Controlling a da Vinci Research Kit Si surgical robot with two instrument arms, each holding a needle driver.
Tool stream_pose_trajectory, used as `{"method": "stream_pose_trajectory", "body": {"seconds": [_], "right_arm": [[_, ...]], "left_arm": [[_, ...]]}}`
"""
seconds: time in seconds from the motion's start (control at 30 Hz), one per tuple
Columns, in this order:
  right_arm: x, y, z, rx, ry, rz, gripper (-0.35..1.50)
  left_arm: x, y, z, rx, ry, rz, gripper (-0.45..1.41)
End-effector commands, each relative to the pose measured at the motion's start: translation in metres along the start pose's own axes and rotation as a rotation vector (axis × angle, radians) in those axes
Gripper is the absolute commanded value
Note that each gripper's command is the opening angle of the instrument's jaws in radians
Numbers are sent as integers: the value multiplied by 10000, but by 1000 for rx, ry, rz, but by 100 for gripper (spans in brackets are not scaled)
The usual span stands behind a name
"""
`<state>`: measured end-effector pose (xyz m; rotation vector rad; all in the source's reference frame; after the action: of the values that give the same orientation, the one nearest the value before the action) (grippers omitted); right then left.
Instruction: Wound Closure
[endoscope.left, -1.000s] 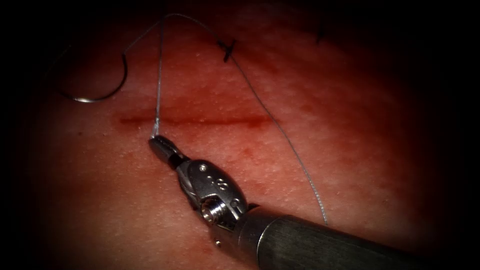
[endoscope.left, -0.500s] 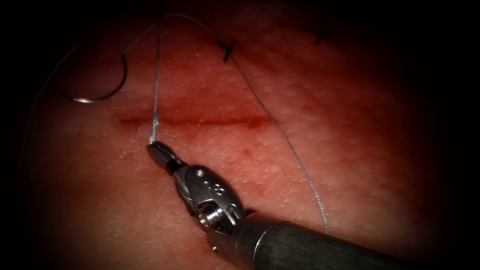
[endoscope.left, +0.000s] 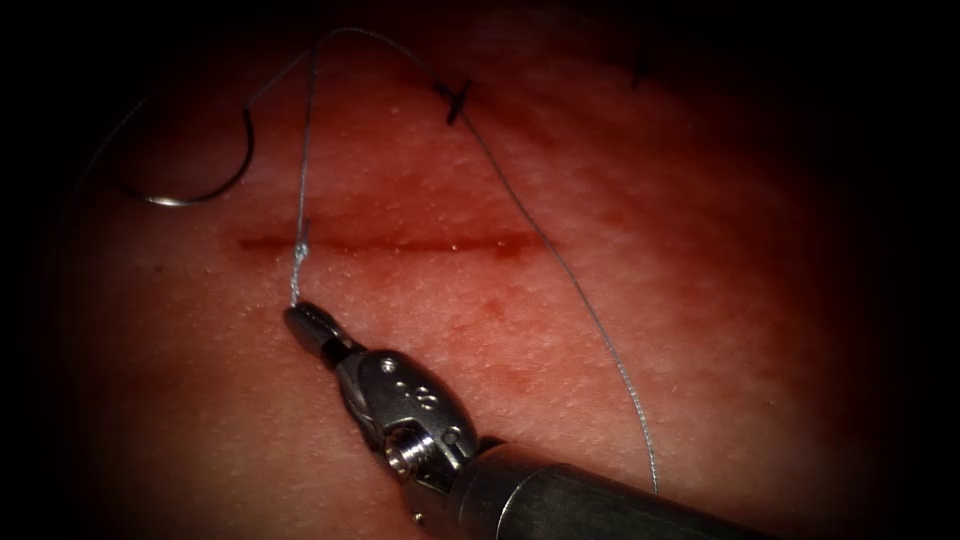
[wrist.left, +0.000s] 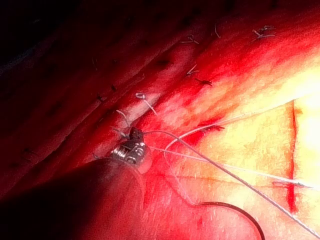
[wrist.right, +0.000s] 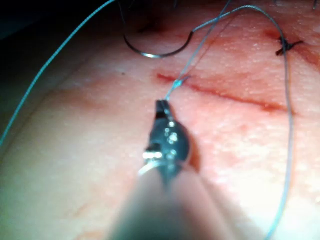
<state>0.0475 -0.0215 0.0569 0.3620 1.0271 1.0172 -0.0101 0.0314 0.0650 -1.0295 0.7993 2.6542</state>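
The right arm's small steel needle driver had its two jaws clamped together on the thin pale thread, gripping it at the tip just below the left end of the dark red horizontal cut in the pink, pebbled pork tissue; the right wrist view showed the same grip, with the right tool pinching the strand close beside the cut. From the jaws the thread ran up across the cut, where a small knot-like thickening sat on the line of the wound, then rose toward the far edge of the tissue, crossing another strand, which arched over from the needle and came down to the right past a short dark stitch before trailing toward the near edge beside the tool's grey shaft. The thin curved steel needle lay free on the tissue surface near its far left corner, above the cut, held by neither tool and not driven into the tissue. In the left wrist view the left arm's tool sat near several strands of thread, but whether its jaws were apart or together could not be told, nor whether it held anything.
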Motion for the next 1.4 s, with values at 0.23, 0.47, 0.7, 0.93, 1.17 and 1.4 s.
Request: {"method": "stream_pose_trajectory", "body": {"seconds": [0.23, 0.47, 0.7, 0.93, 1.17, 1.4], "right_arm": [[1, -8, 7, 4, 2, -2, -35], [2, -9, 5, 6, 1, -1, -35], [4, -10, 2, -9, 1, 2, -35], [29, -6, -5, -4, 179, -33, 27], [57, 5, -25, -18, 230, -155, 37], [93, 29, -33, 0, 208, -345, 89]], "left_arm": [[2, -6, 10, 4, 0, 0, -45], [2, -5, 10, 0, 9, 0, -45], [2, -5, 10, -1, 12, -1, -45], [19, 23, -9, -37, 79, -35, -45], [72, 49, -64, -108, 143, -126, -45], [159, 45, -149, -118, 232, -219, -45]]}}
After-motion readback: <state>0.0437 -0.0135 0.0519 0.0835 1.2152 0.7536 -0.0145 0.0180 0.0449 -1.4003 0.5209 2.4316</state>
